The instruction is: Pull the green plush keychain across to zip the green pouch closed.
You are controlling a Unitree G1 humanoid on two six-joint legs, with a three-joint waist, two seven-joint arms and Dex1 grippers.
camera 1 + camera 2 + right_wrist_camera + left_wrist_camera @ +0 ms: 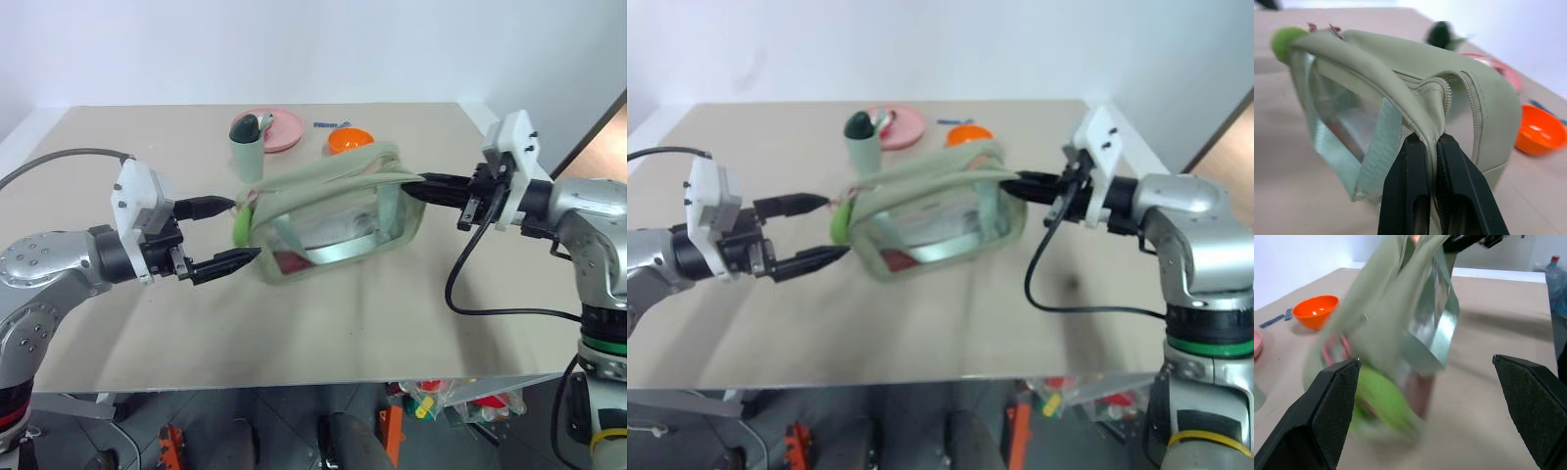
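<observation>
The green pouch [323,220] is held up over the middle of the table, pale sage with clear side panels. My right gripper [419,188] is shut on the fabric at its right end, where the strap and zipper meet [1430,132]. The green plush keychain [240,223], a lime fuzzy oblong on a pinkish ring, hangs at the pouch's left end. There my left gripper [233,233] stands open, one finger above and one below the keychain, touching nothing. From the left wrist, the keychain [1381,399] sits between the wide-apart fingers [1327,421].
Behind the pouch stand a sage-green cup [247,149] holding a dark avocado-shaped object, a pink plate [282,127], an orange bowl [349,139] and a small blue item [331,124]. The table's front edge [294,384] runs below both arms.
</observation>
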